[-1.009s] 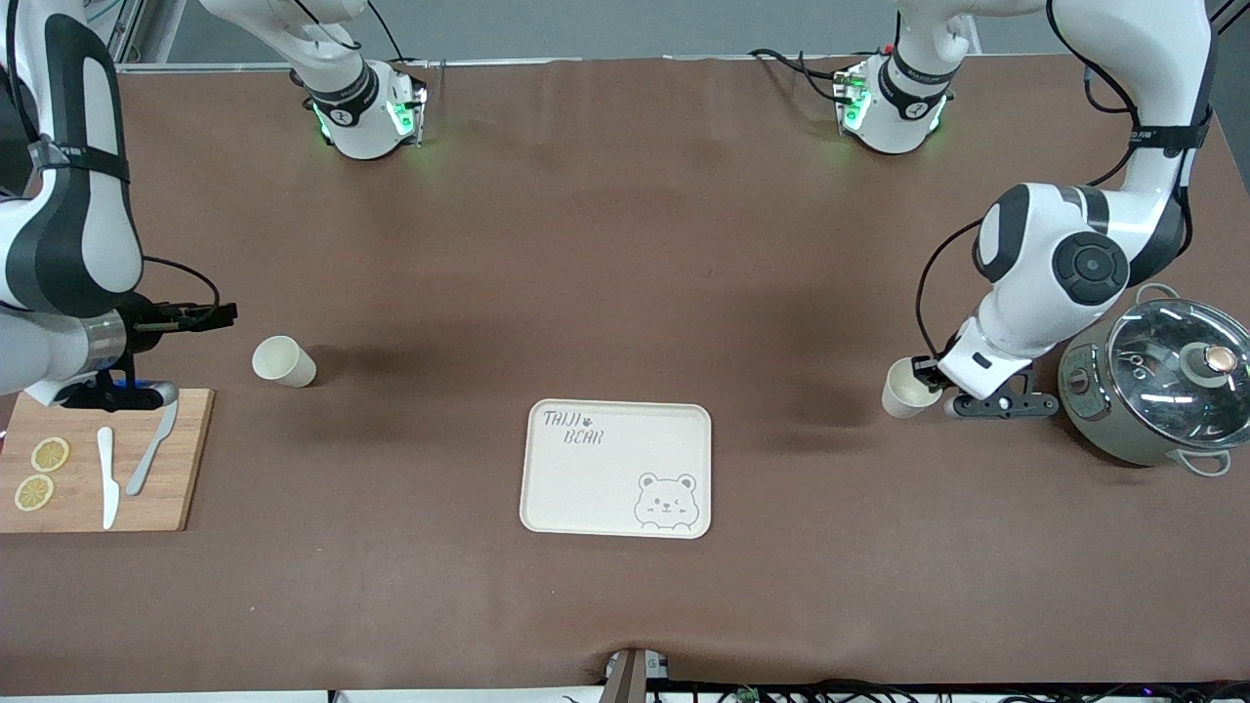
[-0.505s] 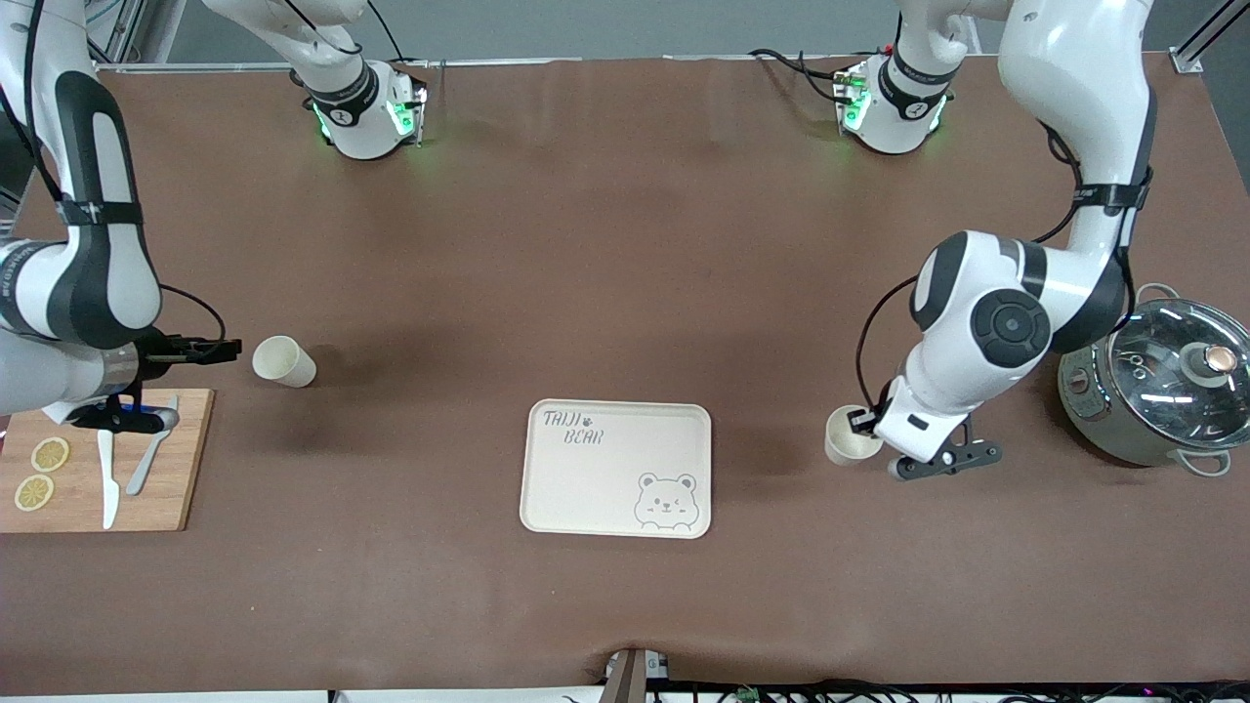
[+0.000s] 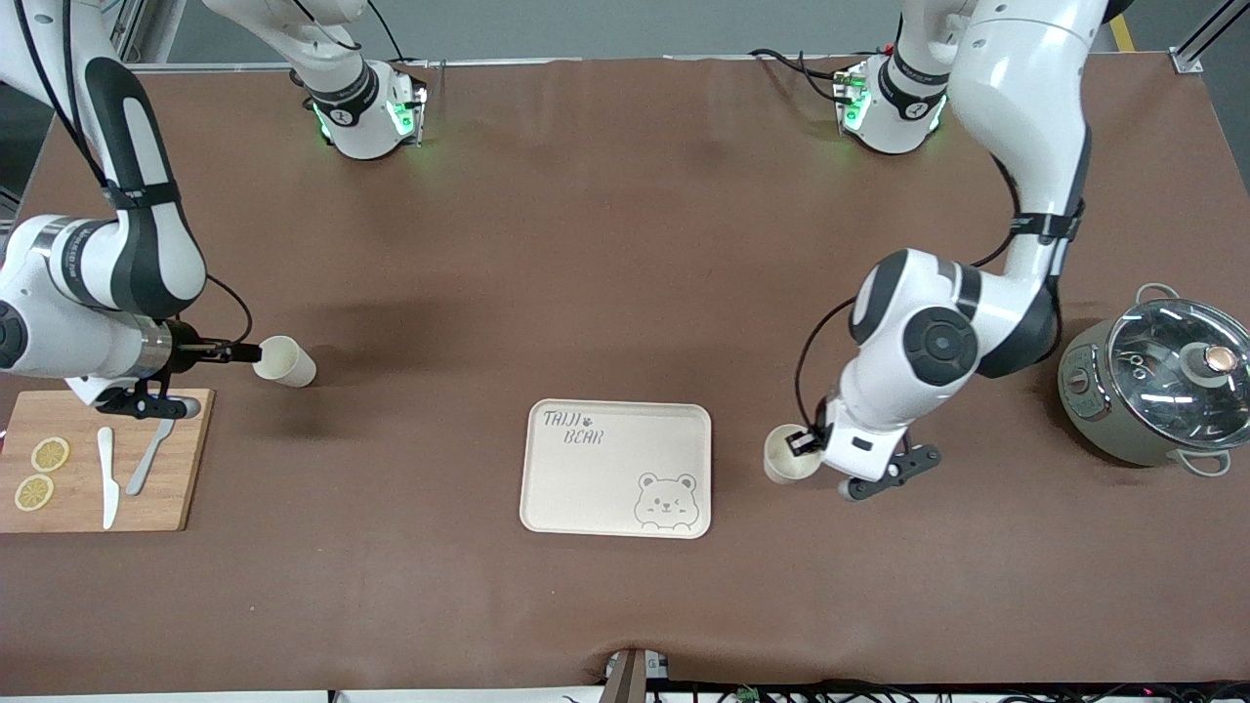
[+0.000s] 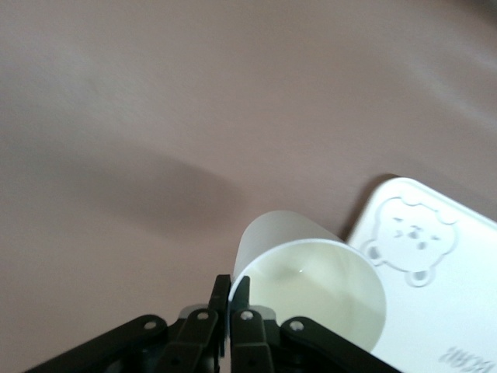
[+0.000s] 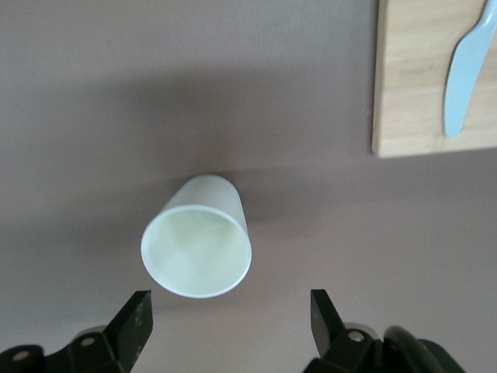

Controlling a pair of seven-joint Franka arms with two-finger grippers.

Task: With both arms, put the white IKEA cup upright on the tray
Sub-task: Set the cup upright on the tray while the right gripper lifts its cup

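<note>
Left end effector is pinched shut on the rim of a white cup, one finger inside the mouth & one outside; in the left wrist view the fingertips clamp the cup wall, mouth facing the cam. Cup hangs over bare counter just beside the tray, off its edge toward the left arm's end, not on it. Tray lies flat, lettering & bear drawing up; its bear corner shows in the left wrist view. Right end effector is still well above the counter w/ fingers spread wide, coming down toward a 2nd cup; right wrist view shows that cup on its side on the counter, mouth toward the cam, between the spread fingers but apart from both. Just beside it, toward the right arm's end, a wooden board w/ a white knife, a grey utensil & two lemon slices. At the left arm's end, a pot w/ glass lid.
</note>
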